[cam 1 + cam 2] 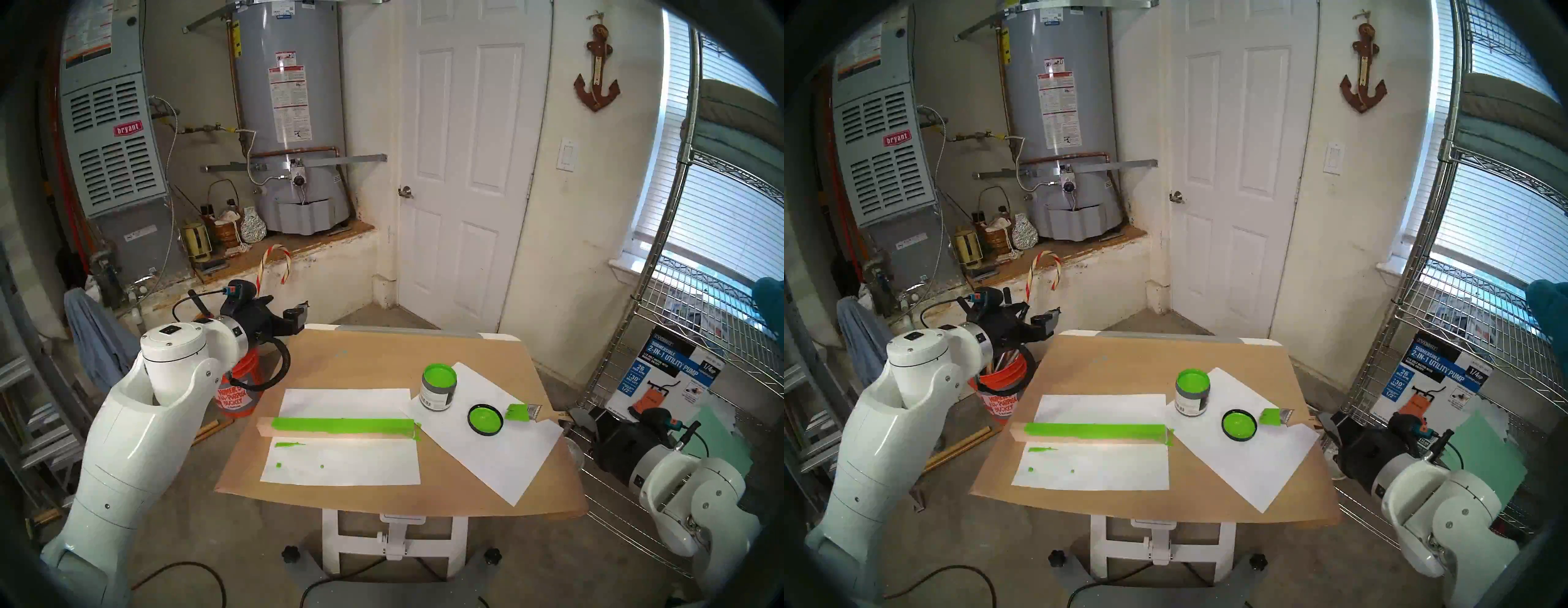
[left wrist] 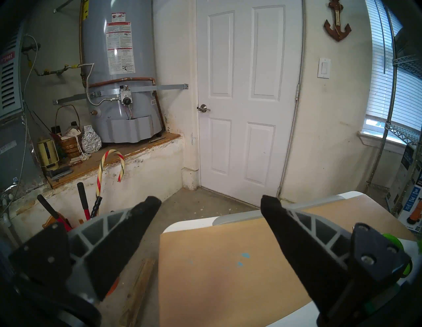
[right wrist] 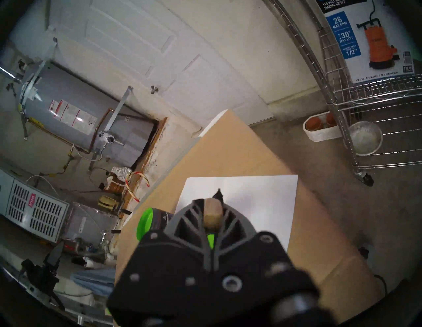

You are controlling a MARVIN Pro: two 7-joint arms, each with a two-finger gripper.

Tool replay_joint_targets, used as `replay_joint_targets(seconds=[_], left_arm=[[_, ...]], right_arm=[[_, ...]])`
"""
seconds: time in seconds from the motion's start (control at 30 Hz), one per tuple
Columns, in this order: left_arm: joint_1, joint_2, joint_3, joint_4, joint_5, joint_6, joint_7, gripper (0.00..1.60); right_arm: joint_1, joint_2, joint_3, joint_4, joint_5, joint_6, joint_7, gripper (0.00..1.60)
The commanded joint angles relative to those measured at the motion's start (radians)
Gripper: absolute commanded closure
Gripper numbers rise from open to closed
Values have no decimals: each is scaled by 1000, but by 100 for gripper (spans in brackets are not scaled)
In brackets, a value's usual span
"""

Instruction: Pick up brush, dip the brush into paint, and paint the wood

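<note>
The brush (image 1: 519,412) is held up over the angled white paper at the table's right side, with its green bristles pointing left beside the black lid (image 1: 485,418). My right gripper (image 1: 569,418) is at the table's right edge, shut on the brush's wooden handle (image 3: 212,215). The open paint can (image 1: 439,386) stands just left of the lid, full of lime green. The wood (image 1: 339,426) lies across the middle of the table, its top face green. Off the table's far left corner, my left gripper (image 2: 211,203) hangs open with nothing in it.
One white paper sheet (image 1: 339,467) with green smears lies under the wood. An orange bucket (image 1: 237,395) of tools stands on the floor to the left. A wire shelf (image 1: 679,382) with a pump box stands close on the right.
</note>
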State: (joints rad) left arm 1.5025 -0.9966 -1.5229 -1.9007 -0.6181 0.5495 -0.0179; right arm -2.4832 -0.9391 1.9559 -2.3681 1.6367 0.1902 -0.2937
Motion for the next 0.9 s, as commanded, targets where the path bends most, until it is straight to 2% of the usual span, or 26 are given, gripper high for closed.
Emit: replay_joint_targets(seconds=[0.0, 0.27, 0.43, 0.87], left_arm=[[-9, 2, -9, -17, -2, -2, 1, 0], [-10, 2, -9, -17, -2, -2, 1, 0], [-10, 2, -9, -17, -2, -2, 1, 0], [-9, 2, -9, -17, -2, -2, 1, 0]], right_arm=[[-39, -12, -25, -21, -39, -2, 107, 160], [20, -2, -97, -41, -84, -20, 67, 160], [56, 0, -106, -46, -88, -24, 21, 160], [134, 21, -134, 34, -72, -17, 2, 160]])
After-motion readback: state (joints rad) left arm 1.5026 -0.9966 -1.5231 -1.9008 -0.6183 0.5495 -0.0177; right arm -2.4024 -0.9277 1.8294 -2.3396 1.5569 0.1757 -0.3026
